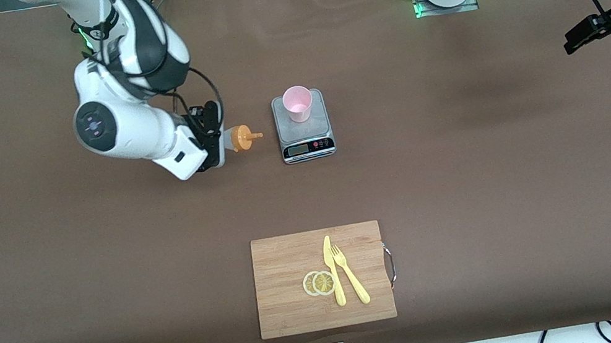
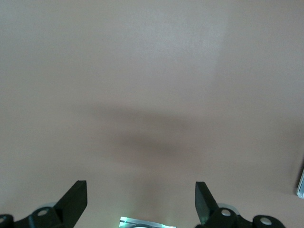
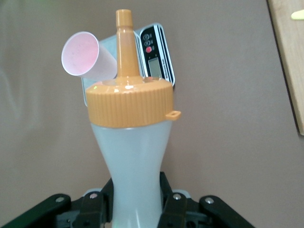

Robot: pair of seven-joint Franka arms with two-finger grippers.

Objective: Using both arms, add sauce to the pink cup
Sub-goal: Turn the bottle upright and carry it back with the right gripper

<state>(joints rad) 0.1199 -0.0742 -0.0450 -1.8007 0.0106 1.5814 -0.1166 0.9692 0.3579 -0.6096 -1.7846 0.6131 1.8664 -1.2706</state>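
1. Table [image 1: 499, 162]: brown, with a board [image 1: 284, 263] at the edge nearest the front camera holding a knife [image 1: 332, 270], a fork [image 1: 350, 275] and lemon slices [image 1: 319, 283].
2. Scale [image 1: 303, 128]: mid-table, with the cup [image 1: 297, 104] upright on its plate.
3. Right gripper [image 3: 135, 202]: clamped on the bottle [image 3: 130, 180] low on its body and holding it tipped on its side, just beside the scale toward the right arm's end, nozzle [image 1: 253, 136] aimed at the cup but short of it.
4. Left gripper [image 2: 141, 199]: jaws wide apart and empty, waiting over bare table at the left arm's end.
5. Risks: the light cup stands unsupported, so a nozzle nudge could topple it; squeezing before the nozzle is over the rim would put sauce on the scale.
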